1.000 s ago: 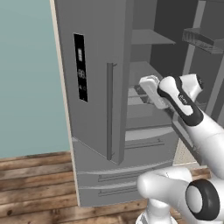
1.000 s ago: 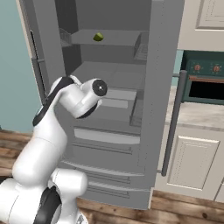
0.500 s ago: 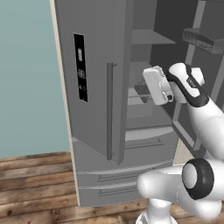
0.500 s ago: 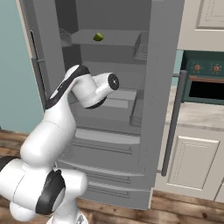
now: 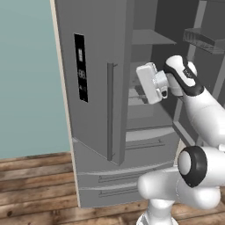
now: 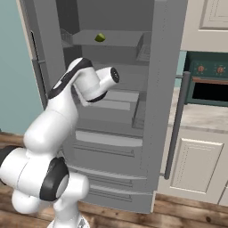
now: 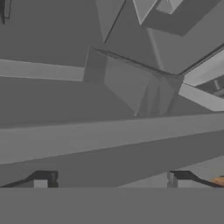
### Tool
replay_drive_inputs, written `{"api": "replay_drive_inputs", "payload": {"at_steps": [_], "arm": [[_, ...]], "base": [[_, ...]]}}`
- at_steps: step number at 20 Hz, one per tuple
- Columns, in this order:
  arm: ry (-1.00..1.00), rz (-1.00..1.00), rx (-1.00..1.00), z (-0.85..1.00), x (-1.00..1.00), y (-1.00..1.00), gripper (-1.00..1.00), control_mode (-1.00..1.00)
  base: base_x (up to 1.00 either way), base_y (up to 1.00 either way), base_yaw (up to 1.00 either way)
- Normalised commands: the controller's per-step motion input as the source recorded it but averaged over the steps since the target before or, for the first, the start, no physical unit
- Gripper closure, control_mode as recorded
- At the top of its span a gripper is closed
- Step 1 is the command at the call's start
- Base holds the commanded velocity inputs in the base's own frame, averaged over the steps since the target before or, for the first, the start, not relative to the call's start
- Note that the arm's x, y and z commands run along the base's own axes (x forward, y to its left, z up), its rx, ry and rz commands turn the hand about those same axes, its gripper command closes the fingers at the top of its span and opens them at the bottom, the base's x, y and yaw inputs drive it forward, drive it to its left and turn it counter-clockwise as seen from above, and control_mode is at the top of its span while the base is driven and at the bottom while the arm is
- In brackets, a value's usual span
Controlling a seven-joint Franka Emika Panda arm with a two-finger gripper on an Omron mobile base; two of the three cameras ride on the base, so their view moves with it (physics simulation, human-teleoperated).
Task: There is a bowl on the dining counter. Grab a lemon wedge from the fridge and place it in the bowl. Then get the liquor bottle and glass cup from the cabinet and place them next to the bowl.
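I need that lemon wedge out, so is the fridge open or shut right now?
Open. Both fridge doors stand swung wide, baring the grey shelves, and the lemon wedge lies on the top shelf inside.

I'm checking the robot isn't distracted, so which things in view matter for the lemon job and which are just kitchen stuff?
For the job:
- lemon wedge, on an upper shelf inside
- fridge, doors open
- gripper, open, empty

Just there:
- oven right of the fridge
- cream cupboard door below the counter
- wooden floor
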Motion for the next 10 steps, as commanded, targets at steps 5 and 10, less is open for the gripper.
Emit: {"api": "replay_drive_inputs", "payload": {"at_steps": [5,10], "arm": [[0.11,0.12,0.02,0.01,-0.15,0.34,-1.0,-1.0],[0.06,0.17,0.01,0.0,-0.38,0.35,-1.0,-1.0]], "base": [[0.0,0.0,0.0],[0.0,0.0,0.0]]}}
